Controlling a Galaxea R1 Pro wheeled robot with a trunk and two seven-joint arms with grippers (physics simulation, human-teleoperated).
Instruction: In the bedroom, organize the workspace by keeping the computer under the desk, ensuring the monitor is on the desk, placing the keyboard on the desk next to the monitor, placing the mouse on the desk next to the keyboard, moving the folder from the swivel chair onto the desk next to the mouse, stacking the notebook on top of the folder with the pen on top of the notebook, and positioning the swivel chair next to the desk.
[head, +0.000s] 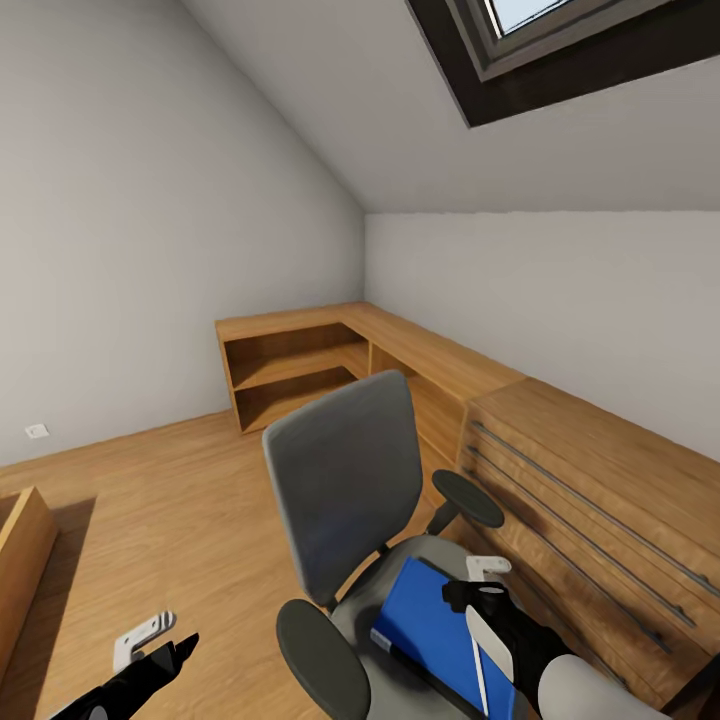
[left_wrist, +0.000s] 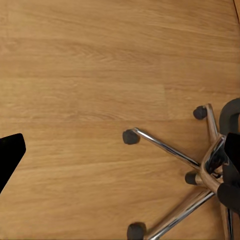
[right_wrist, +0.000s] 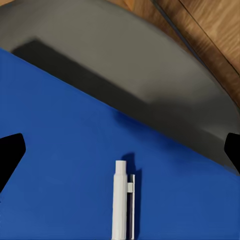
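The grey swivel chair (head: 345, 480) stands in the middle of the room, its back towards the corner. A blue folder (head: 430, 625) lies on its seat (right_wrist: 150, 75), with a white pen (right_wrist: 122, 205) resting on the blue cover (right_wrist: 60, 150). My right gripper (head: 486, 600) hovers just above the folder, open, its black fingertips (right_wrist: 10, 155) spread wide on either side of the pen's end. My left gripper (head: 160, 640) hangs open over the floor to the chair's left. Its wrist view looks down on the chair's chrome star base (left_wrist: 200, 170) and casters.
Low wooden shelving (head: 300, 360) runs along the far walls into the corner. A wooden drawer unit (head: 590, 500) stands close to the chair's right side. A wooden furniture edge (head: 20, 560) shows at the left. Open wood floor (head: 150, 500) lies left of the chair.
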